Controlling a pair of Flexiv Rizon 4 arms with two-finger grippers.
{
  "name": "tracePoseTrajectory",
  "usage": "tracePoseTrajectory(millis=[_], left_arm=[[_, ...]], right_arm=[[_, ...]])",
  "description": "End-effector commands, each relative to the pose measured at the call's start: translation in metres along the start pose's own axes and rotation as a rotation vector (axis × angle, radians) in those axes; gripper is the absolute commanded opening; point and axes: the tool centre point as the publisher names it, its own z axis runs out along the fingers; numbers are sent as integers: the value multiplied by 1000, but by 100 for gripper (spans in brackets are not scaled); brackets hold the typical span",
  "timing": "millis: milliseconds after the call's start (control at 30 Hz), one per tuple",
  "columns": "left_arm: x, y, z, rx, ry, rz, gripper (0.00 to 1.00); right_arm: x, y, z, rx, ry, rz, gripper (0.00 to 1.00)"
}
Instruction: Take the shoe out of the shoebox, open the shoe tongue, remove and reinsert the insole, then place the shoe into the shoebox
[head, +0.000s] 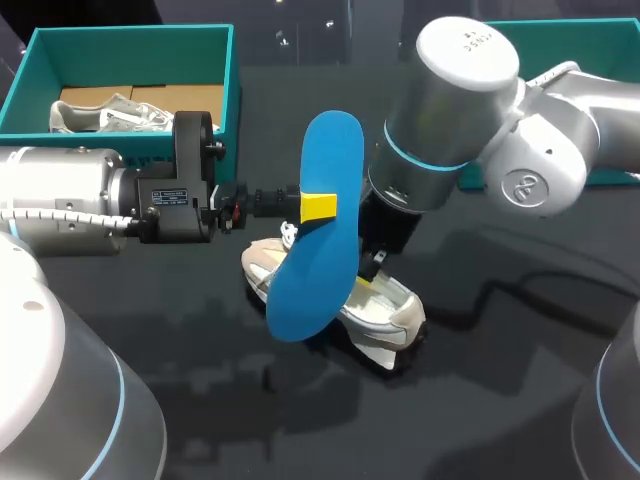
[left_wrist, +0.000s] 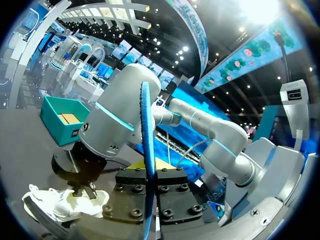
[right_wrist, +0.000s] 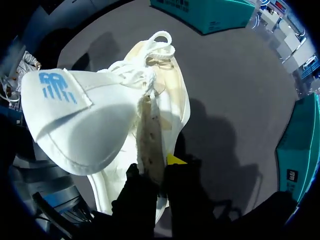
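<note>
— While the blue insole (head: 318, 225) is out of the shoe (head: 390, 312), where does it sit?
— On edge, tilted, high above the shoe, clamped in the left gripper (head: 318, 207); that arm lies level.
— And the shoe?
— Mid-table (head: 500, 380). The right gripper (right_wrist: 160, 170) points down, pinching its eyelet flap. The shoebox (head: 130, 38) stands far left.

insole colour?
Bright blue. The insole shows best in the head view.
</note>
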Motion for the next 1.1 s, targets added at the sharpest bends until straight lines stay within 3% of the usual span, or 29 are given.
tracePoseTrajectory(millis=[33, 167, 467, 800, 1100], left_arm=[[-1, 1, 2, 2, 0, 0, 0], [-1, 1, 2, 2, 0, 0, 0], [-1, 1, 2, 2, 0, 0, 0], [-1, 1, 2, 2, 0, 0, 0], [-1, 1, 2, 2, 0, 0, 0]], right_arm=[[1, 0, 0, -3, 0, -1, 0], [3, 7, -3, 40, -6, 191, 0], [11, 1, -10, -61, -57, 508, 0], [15, -12, -7, -180, -94, 732, 0], [15, -17, -3, -202, -100, 816, 0]])
